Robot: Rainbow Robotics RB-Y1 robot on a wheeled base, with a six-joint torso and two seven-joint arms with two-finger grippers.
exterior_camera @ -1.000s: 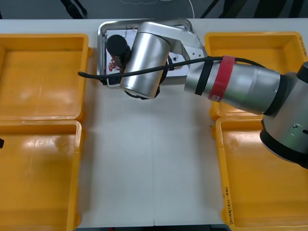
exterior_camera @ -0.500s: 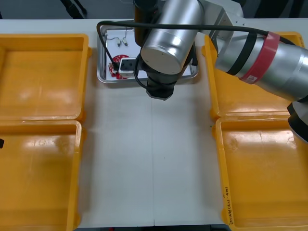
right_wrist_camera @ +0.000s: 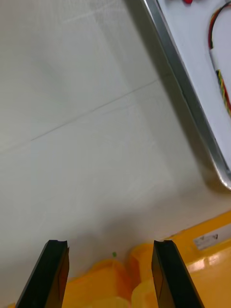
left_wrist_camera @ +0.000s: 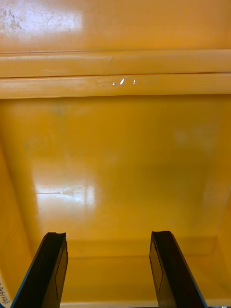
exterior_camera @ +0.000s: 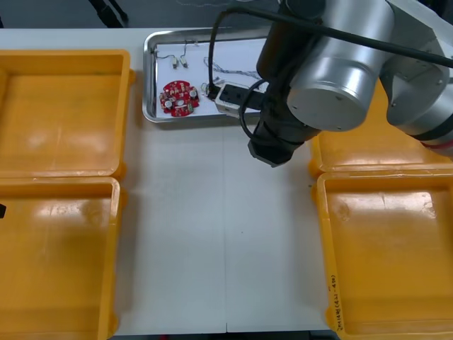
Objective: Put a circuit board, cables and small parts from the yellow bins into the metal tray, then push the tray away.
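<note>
The metal tray (exterior_camera: pixel 150 106), white inside, sits at the table's far edge between the far bins. In it lie a round red circuit board (exterior_camera: pixel 178 97), small metal parts (exterior_camera: pixel 178 61) and a thin twisted cable. My right gripper (exterior_camera: pixel 272 151) hangs over the bare table just near of the tray's right corner. In the right wrist view it (right_wrist_camera: pixel 109 274) is open and holds nothing, with the tray rim (right_wrist_camera: pixel 185 98) and a red and yellow cable (right_wrist_camera: pixel 219 79) beyond the fingers. My left gripper (left_wrist_camera: pixel 108 269) is open above a yellow bin floor (left_wrist_camera: pixel 115 159).
Two yellow bins stand on the left (exterior_camera: pixel 60 113) and two on the right (exterior_camera: pixel 386 262); no parts show in them. The right arm's silver body (exterior_camera: pixel 333 64) covers the tray's right end and part of the far right bin. A bin rim (right_wrist_camera: pixel 187 284) lies close under my right fingers.
My right arm has drawn back from over the tray toward the right and the near side, uncovering the circuit board and cables. The tray has stayed in place.
</note>
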